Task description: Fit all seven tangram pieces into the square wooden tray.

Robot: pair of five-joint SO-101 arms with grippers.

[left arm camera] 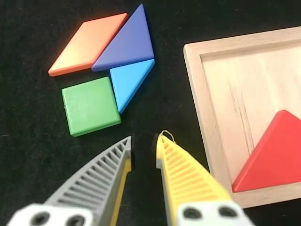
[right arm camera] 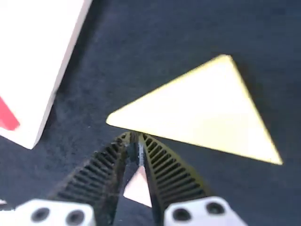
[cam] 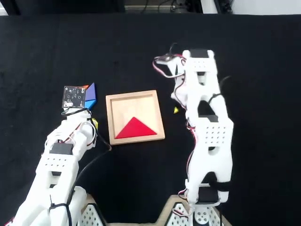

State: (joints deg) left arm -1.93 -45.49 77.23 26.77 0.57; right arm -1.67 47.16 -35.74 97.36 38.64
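we see the wooden tray point(cam: 110, 120) on the black desk point(cam: 263, 56) with just a red triangle point(cam: 135, 128) in it. the left pincer point(left arm camera: 145, 139) is open a little, holding nothing, near the green square point(left arm camera: 91, 106). the right pincer point(right arm camera: 135, 139) is closed, its tips at the edge of the yellow triangle point(right arm camera: 202, 113) beside the tray.

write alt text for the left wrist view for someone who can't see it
The left arm's slightly open end effector hangs over black cloth beside the wooden tray, which holds a red triangle. Nearby lie an orange parallelogram, dark blue triangle, light blue triangle and green square, clustered.
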